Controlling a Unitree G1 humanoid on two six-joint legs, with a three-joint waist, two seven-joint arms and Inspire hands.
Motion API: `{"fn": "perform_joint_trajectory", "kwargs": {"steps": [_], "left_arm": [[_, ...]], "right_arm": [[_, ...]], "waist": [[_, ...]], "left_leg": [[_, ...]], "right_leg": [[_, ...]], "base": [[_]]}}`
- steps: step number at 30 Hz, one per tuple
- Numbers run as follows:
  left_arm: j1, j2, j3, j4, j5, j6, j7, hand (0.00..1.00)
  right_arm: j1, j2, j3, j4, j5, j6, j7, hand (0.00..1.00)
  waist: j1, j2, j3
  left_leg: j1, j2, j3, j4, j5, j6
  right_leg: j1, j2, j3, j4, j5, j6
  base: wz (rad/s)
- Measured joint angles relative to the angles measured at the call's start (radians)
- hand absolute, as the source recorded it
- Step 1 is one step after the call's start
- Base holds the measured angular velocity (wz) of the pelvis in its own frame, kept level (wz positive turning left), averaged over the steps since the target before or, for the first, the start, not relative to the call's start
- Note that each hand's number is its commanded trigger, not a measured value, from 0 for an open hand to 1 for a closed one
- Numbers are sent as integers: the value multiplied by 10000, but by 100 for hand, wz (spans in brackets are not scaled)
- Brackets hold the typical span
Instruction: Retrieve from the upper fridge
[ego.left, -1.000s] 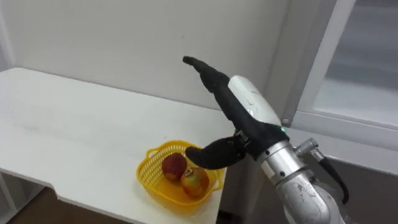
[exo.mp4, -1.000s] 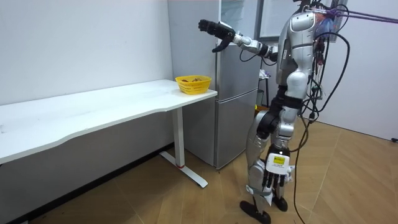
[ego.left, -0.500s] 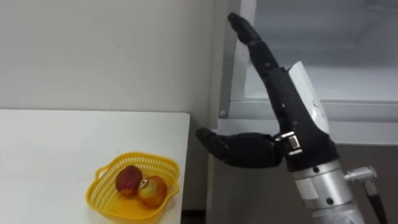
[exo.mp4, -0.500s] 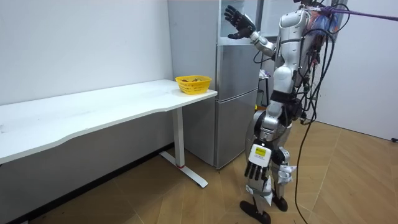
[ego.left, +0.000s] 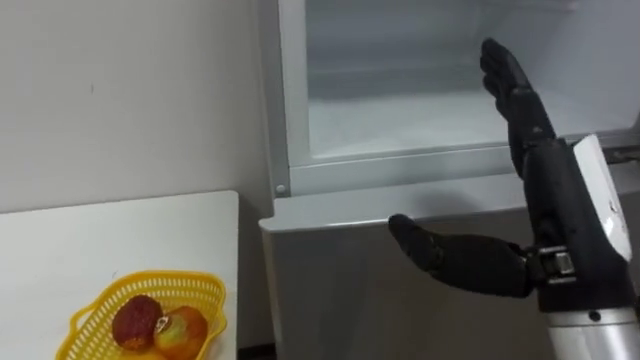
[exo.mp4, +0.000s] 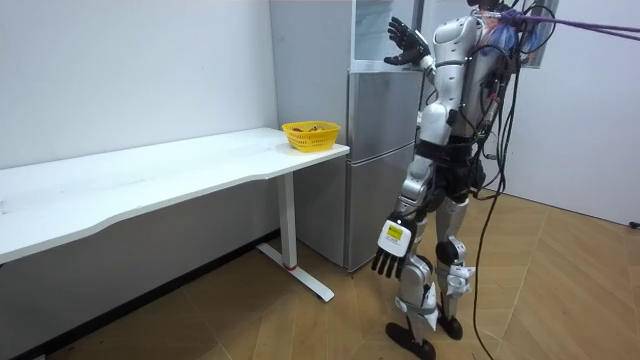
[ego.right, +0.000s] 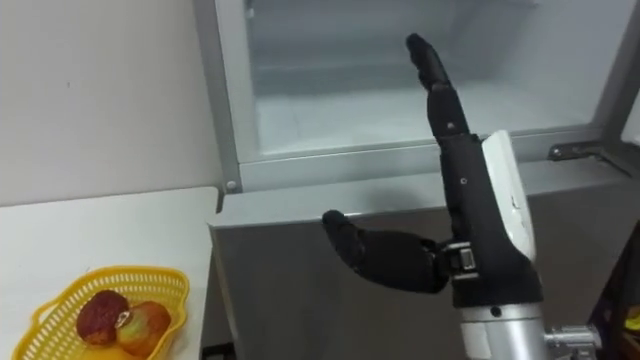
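Upper fridge (ego.left: 400, 110) open, right hand (ego.left: 555, 215) raised before it, fingers (ego.left: 512, 90) straight, thumb spread, left hand (exo.mp4: 388, 262) hanging relaxed.

the fridge (ego.left: 330, 280) compartment runs off the top and right edges, so i can't see its upper part. my right hand (ego.left: 545, 200) covers a strip of its back wall and sill. the basket (ego.left: 160, 285) is clipped at the bottom edge. in the room view what lies in it is too small to tell.
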Motion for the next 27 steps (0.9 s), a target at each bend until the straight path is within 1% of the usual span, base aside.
{"fn": "perform_joint_trajectory", "kwargs": {"steps": [1, 5, 6, 8, 9, 10, 12, 13, 16, 20, 22, 23, 25, 27], "left_arm": [[-13, -8, -9, 0, 0, 0, 30, 0], [-21, -25, -163, 6, -68, -1, 176, 0], [-19, -27, -206, 11, -194, -2, 195, 0], [-14, -26, -201, 65, -205, -5, 194, 0], [-14, -27, -200, 110, -204, -12, 185, 0], [5, -32, -201, 123, -218, -13, 178, 0], [47, -52, -207, 90, -237, -12, 186, 0], [63, -72, -209, 59, -238, -12, 186, 0], [81, -92, -207, 39, -228, -8, 225, 0], [79, -117, -208, 37, -238, -7, 226, 0], [177, -116, -216, 35, -693, -13, 234, 0], [225, -116, -212, 19, -830, -24, 236, 0], [345, -117, -212, -15, -1019, -77, 222, 0], [402, -115, -190, -66, -1028, -82, 224, 0]], "right_arm": [[219, 4, -1, 62, 5, 4, -3, 0], [900, 14, -50, 67, 163, 12, -24, 0], [1111, 35, -84, 67, 239, 13, -45, 0], [1445, 197, -173, 86, 216, 11, -117, 0], [1694, 327, -235, 111, 198, 11, -174, 0], [1862, 384, -244, 266, 207, 0, -221, 0], [1946, 386, -251, 692, 213, 25, -237, 0], [2005, 386, -264, 913, 214, 36, -288, 0], [2087, 406, -291, 1475, 243, 58, -421, 0], [2205, 416, -293, 1715, 278, 186, -564, 0], [2442, 421, -285, 2328, 356, 4, -775, 0], [2505, 420, -286, 2552, 392, 21, -795, 0], [2998, 421, -309, 3044, 534, 238, -882, 0], [3186, 427, -304, 3671, 623, 242, -881, 0]], "waist": [[-37, 9, 19], [-77, 40, 23], [-75, 56, 20], [-83, 95, 14], [-97, 117, -6], [-176, 143, -5], [-287, 192, -10], [-298, 231, -34], [-383, 288, -52], [-470, 307, -59], [-515, 260, -77], [-540, 244, -79], [-564, 234, -79], [-590, 204, -80]], "left_leg": [[1, -1, 13, -2, -2, -1], [23, 32, 137, -4, -28, -12], [55, 52, 230, 1, -48, -26], [90, 91, 339, 24, -85, -46], [120, 107, 433, 14, -94, -54], [170, 118, 502, -19, -95, -56], [204, 117, 589, -82, -95, -57], [178, 121, 683, -116, -94, -56], [168, 116, 710, -121, -93, -55], [185, 117, 744, -150, -93, -56], [209, 112, 741, -157, -93, -57], [202, 110, 741, -157, -93, -57], [148, 95, 737, -157, -93, -56], [148, 89, 737, -157, -93, -56]], "right_leg": [[-14, 0, 26, 7, 0, 0], [-25, 20, 97, 8, 3, -6], [-31, 40, 173, -4, 5, -8], [-20, 82, 287, -31, 9, -15], [-24, 93, 335, -30, 9, -17], [-25, 107, 403, -28, 9, -18], [-60, 116, 478, -20, 9, -18], [-168, 118, 537, -5, 8, -18], [-180, 120, 561, -6, 15, -21], [-168, 124, 568, -41, 13, -20], [-130, 121, 569, -79, 13, -19], [-129, 120, 569, -99, 13, -19], [-146, 110, 569, -178, 20, -7], [-142, 103, 531, -197, 18, -1]], "base": [[-4], [-7], [-17], [-19], [-16], [-17], [-18], [-18], [-4], [0], [0], [0], [0], [0]]}}
